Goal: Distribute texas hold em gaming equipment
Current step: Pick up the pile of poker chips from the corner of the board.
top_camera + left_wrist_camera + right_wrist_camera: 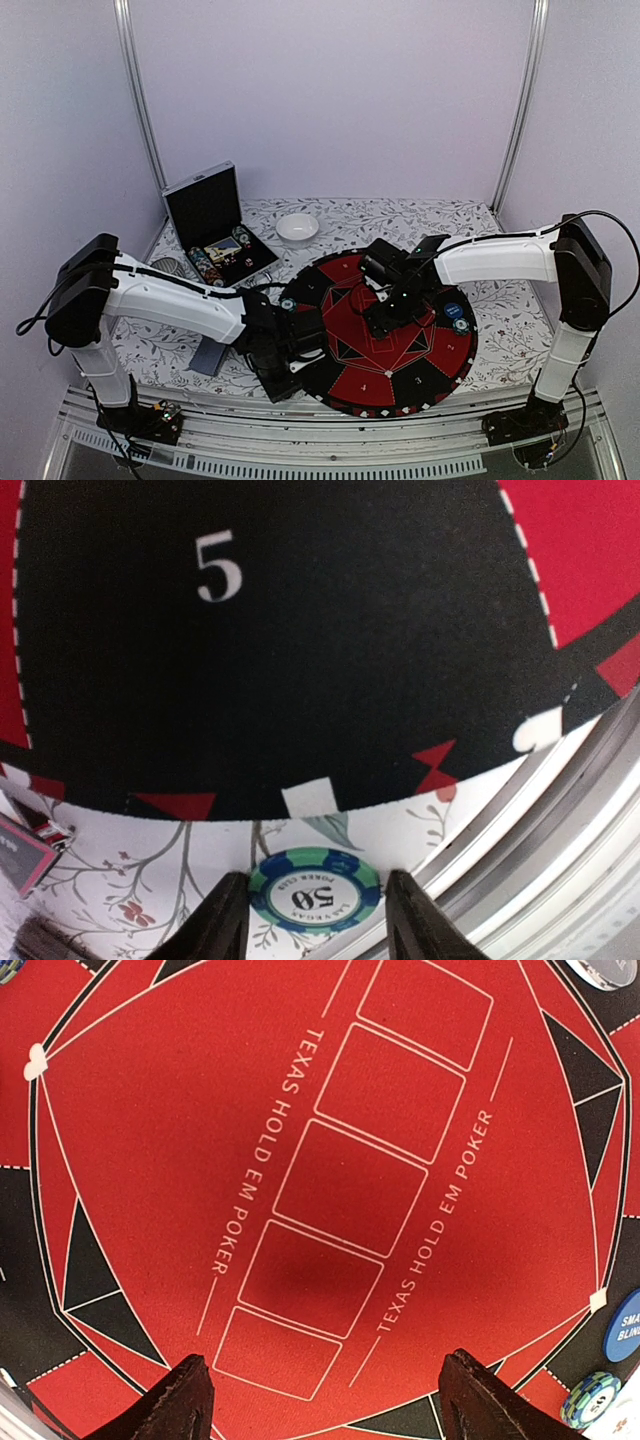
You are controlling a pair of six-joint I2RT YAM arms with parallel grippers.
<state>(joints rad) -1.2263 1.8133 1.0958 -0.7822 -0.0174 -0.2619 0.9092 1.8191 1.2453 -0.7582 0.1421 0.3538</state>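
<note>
While the right gripper (325,1356) hangs wide apart and empty over the red mat (150,1160), the left gripper (316,876) sets its fingers (225,920) either side of a green-and-blue poker chip (316,894) lying flat on the flowered tablecloth (190,855) just beside the mat's edge. Whether they pinch it cannot be told.

The left gripper (292,350) hangs low at the left rim of the felt mat (400,385), its fingers too dark to tell apart. A poker chip (288,303) lies on the tablecloth near those fingers. The right gripper (388,318) is over the mat's red middle. Near its fingers, on their right, lie a blue button disc (453,310) and a second poker chip (461,325). An open case (205,205) stands well behind the left fingers.
</note>
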